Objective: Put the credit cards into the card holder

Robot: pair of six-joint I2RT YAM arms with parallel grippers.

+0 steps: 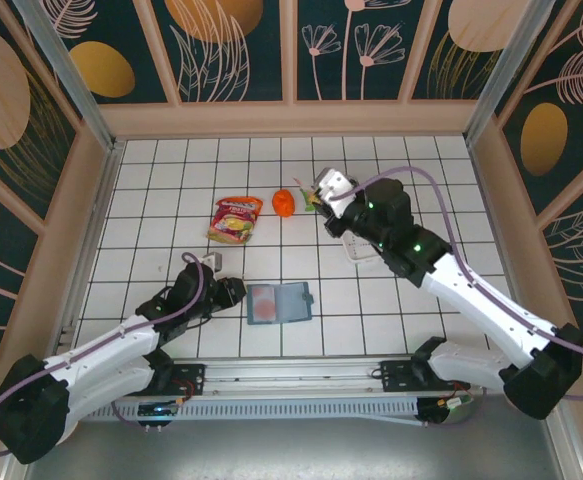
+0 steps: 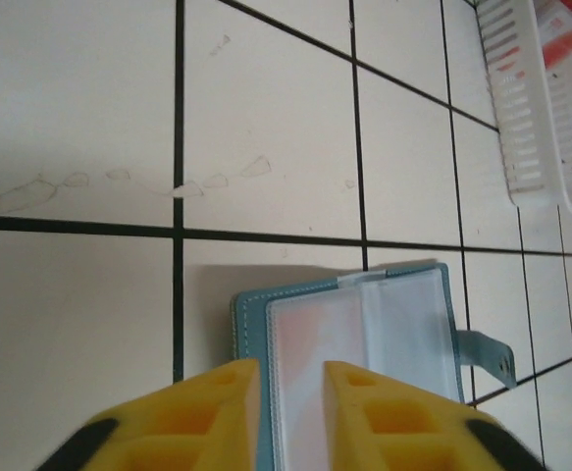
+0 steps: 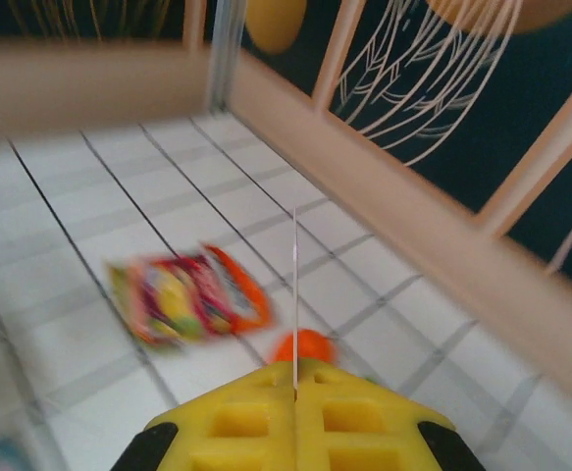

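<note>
Lying open on the white tiled table [image 1: 151,200], the teal card holder [image 1: 279,302] sits at 3 o'clock from the left gripper [image 1: 237,292], whose fingers stand slightly parted and empty. At the holder's 1 o'clock, the right gripper [image 1: 316,200] pinches a credit card [image 3: 295,294] edge-on.

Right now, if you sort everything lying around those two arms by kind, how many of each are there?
credit card: 2 (one in the holder's sleeve, one edge-on in the right gripper)
card holder: 1
snack packet: 1
small orange object: 1
small green object: 1
white slotted tray: 1 (something red and white inside, too unclear to count)
Total: 7
</note>
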